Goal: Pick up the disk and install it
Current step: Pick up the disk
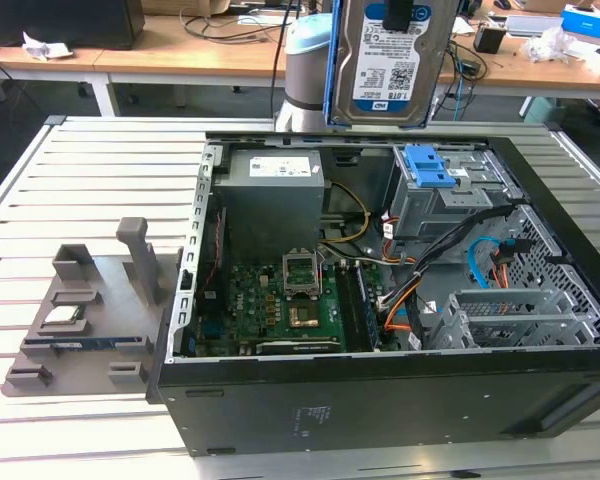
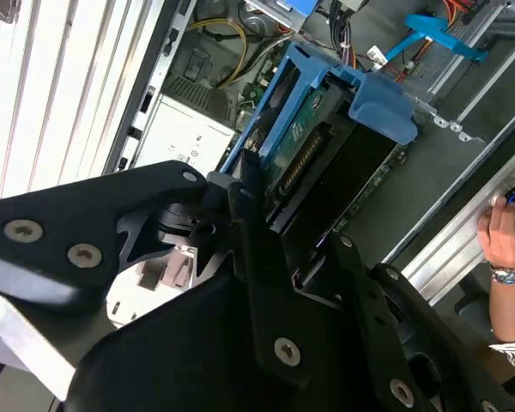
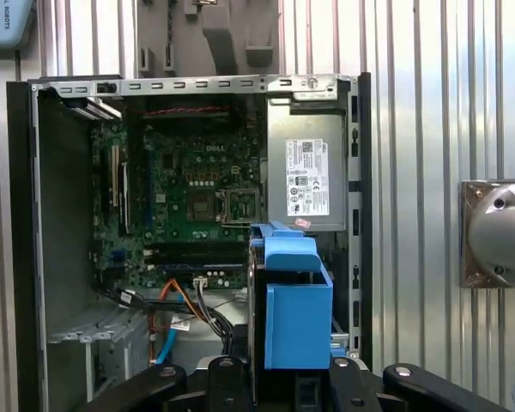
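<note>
The slatted table (image 1: 80,170) carried an open computer case (image 1: 380,405). The disk (image 1: 388,65), in its blue bracket, hung upright above the case, clear of it. The gripper (image 3: 285,379) was clamped on the disk's upper end. A person's hand (image 2: 505,233) lay beside the case in the second wrist view.

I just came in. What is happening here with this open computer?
The robot arm's tool is shut on the disk and holds it upright in the air, above the open computer case. The disk is not yet installed in the case. In the second wrist view, a person's hand is beside the case's outer wall.
</note>
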You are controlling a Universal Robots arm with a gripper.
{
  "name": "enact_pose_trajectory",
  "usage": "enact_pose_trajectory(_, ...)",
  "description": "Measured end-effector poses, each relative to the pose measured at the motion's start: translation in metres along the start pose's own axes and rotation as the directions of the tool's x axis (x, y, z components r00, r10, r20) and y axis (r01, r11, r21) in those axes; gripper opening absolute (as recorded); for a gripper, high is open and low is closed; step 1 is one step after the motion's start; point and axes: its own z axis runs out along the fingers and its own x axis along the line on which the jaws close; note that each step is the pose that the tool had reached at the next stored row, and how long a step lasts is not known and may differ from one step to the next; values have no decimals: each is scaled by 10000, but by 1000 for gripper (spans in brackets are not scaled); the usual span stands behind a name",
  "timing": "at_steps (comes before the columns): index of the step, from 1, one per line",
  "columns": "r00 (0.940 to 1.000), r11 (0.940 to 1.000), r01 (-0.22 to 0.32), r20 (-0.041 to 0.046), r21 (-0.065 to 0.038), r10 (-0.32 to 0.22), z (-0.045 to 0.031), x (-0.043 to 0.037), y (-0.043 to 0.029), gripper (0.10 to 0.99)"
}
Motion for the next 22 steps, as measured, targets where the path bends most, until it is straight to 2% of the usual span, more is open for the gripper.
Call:
enact_pose_trajectory(5,10000,10000,0,-1,0,0,1,-10,-271,353)
enact_pose_trajectory(7,10000,10000,1,-1,0,-1,1,-12,-340,353)
enact_pose_trajectory(9,10000,10000,1,0,0,-1,2,-16,-449,353)
enact_pose_trajectory(11,10000,10000,0,-1,0,0,3,-20,-583,353)
enact_pose_trajectory(12,10000,10000,1,0,0,-1,3,-24,-672,353)
enact_pose_trajectory(17,10000,10000,1,0,0,-1,5,-36,-995,353)
enact_pose_trajectory(19,10000,10000,-1,0,0,1,5,-38,-1057,353)
enact_pose_trajectory(22,10000,10000,-2,0,0,2,6,-39,-1068,353)
